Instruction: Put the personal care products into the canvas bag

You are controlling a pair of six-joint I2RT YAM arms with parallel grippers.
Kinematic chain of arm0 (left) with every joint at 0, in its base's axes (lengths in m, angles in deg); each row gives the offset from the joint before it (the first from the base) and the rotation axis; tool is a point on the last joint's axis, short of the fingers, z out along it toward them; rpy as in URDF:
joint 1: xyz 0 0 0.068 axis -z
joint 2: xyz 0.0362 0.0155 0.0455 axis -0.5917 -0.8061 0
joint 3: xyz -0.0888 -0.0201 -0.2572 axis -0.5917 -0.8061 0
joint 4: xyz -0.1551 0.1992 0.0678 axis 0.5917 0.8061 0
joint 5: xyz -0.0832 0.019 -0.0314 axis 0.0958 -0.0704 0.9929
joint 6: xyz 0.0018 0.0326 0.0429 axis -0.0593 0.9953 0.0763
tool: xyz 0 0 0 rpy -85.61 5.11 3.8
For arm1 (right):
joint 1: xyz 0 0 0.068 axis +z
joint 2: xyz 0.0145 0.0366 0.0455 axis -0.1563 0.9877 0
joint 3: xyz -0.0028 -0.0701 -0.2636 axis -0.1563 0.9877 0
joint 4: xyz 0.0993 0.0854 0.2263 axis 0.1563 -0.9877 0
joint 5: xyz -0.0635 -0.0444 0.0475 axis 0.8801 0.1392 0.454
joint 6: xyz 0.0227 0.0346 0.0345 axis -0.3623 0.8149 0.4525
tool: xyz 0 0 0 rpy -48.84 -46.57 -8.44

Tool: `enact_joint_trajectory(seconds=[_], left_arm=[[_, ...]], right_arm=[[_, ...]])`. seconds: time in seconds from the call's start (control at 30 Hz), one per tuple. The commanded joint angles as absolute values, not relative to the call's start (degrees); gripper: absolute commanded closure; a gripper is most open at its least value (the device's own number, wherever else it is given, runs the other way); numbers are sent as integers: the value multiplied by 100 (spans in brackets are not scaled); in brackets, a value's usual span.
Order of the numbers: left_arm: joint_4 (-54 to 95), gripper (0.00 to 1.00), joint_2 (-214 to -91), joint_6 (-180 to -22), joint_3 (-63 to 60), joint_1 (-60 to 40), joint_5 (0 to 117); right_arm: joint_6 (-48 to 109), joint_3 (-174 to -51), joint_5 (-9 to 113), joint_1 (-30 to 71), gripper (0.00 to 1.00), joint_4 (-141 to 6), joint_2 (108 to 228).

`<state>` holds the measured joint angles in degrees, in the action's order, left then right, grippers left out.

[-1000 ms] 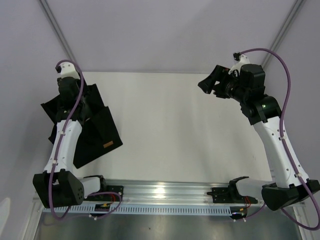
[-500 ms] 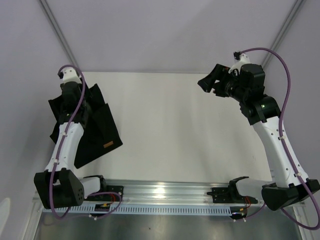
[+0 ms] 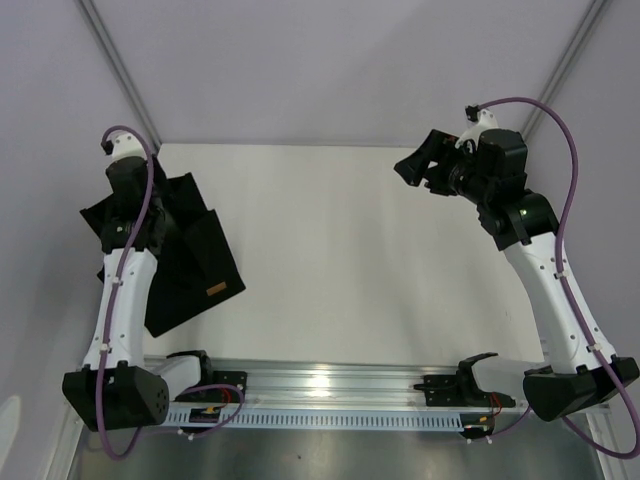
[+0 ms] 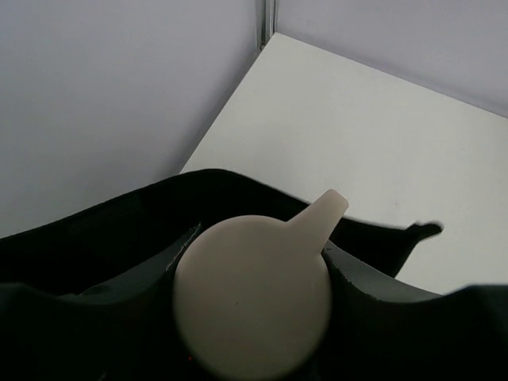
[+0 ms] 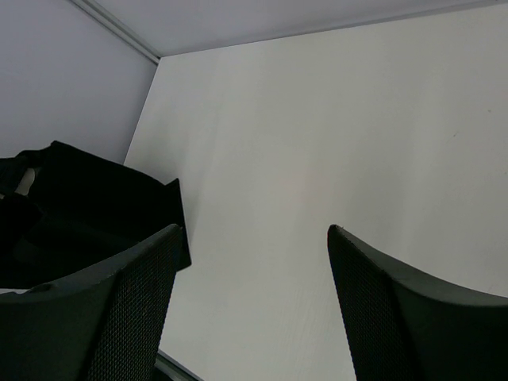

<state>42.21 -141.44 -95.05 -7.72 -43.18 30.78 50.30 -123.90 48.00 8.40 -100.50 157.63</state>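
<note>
left claw (image 4: 258,246) clenched on a cream-capped bottle (image 4: 252,309) just over the black bag (image 3: 195,265); right claw (image 5: 252,234) released, empty, above the table (image 3: 350,250) well right of the bag.

Soft, even light is falling; glare is shining off the metal rail (image 3: 330,385) at the near edge of the tabletop (image 3: 350,250); the cream cap (image 4: 252,298) is looking blurred.

Robotics lab enclosure: bare white table (image 3: 340,250), plain grey wall panels (image 3: 330,70), metal corner struts (image 3: 117,60), aluminium mounting rail (image 3: 340,385).
</note>
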Motion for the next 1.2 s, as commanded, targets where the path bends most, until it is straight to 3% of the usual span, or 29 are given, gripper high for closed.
enact_joint_trajectory(seconds=[0.0,0.27,0.6,1.03,1.07,1.17], left_arm=[[4528,100,-13688,-9646,-252,-4366,2787],[4819,100,-13398,-9577,-559,-4357,2699],[3660,100,-13476,-9664,-1481,-4366,2980],[3975,100,-13776,-9743,-1228,-4410,3033],[4001,99,-13723,-9752,-1350,-4410,3033],[3958,83,-13670,-9752,-1579,-4419,3095]], right_arm=[[5152,-12376,4700,832,22,-9783,15637],[5179,-12235,4656,885,22,-9775,15470],[5091,-12191,4656,903,22,-9897,15400],[4994,-12182,4744,973,22,-9880,15443],[5003,-12174,4753,973,22,-9863,15443],[5047,-12121,4735,964,22,-9827,15435]])
